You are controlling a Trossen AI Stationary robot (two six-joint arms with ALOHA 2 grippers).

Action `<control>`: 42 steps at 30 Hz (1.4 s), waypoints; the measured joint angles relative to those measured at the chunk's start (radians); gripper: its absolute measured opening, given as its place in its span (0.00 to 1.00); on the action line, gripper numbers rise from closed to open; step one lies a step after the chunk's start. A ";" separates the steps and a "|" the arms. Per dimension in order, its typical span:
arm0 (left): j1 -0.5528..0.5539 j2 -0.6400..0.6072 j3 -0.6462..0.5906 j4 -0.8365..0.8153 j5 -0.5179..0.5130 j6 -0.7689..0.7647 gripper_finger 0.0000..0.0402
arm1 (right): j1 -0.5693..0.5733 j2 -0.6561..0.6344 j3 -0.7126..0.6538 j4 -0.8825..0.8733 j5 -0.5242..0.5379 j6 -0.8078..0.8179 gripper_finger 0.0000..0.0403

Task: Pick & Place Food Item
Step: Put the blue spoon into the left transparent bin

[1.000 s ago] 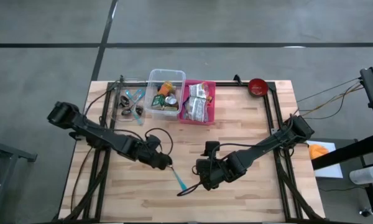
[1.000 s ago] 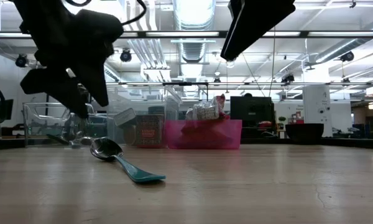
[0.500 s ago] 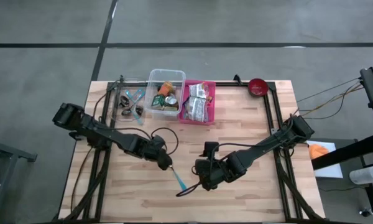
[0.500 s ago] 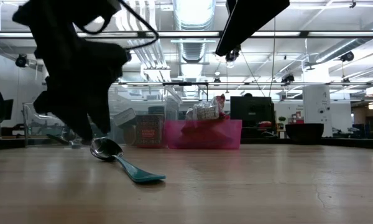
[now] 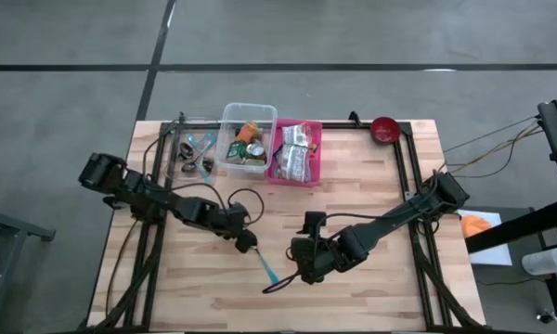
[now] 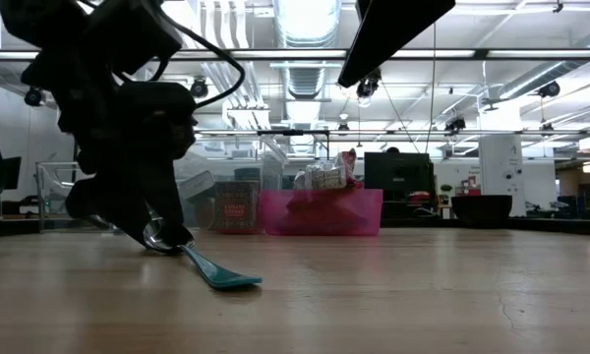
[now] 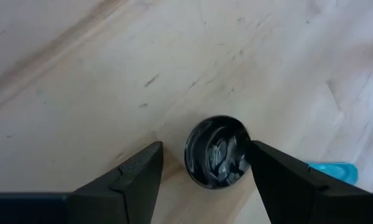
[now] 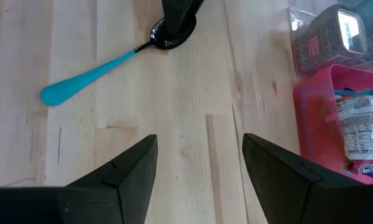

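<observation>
Food packets sit in the pink bin at the far edge of the tabletop, well beyond both of your pincers, next to a clear bin of cans. Your left pincer is down at the tabletop with its fingers spread on either side of the bowl of the teal-handled spoon, not clenched on it. Your right pincer hovers released just beside the spoon's handle end, holding nothing.
</observation>
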 joint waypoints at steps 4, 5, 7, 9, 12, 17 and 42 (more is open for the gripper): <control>0.001 -0.003 -0.036 0.070 0.007 -0.022 0.61 | 0.000 0.000 0.000 0.010 0.000 0.000 0.58; 0.001 -0.003 -0.042 0.088 0.009 -0.020 0.61 | 0.000 0.000 0.000 0.015 0.000 0.000 0.58; 0.001 -0.002 -0.042 0.098 0.015 -0.012 0.61 | 0.000 0.000 0.000 0.022 0.000 0.000 0.58; 0.001 -0.001 -0.039 0.097 0.019 -0.006 0.61 | 0.000 0.000 0.000 0.023 0.000 0.000 0.58; 0.001 0.000 -0.040 0.097 0.020 -0.001 0.58 | 0.000 0.000 0.000 0.024 0.000 0.000 0.58; 0.002 0.002 -0.041 0.089 0.019 -0.002 0.42 | 0.000 0.000 0.000 0.026 0.000 0.000 0.58; 0.002 0.001 -0.040 0.161 0.026 0.008 0.00 | 0.000 0.000 0.000 0.046 0.000 0.000 0.58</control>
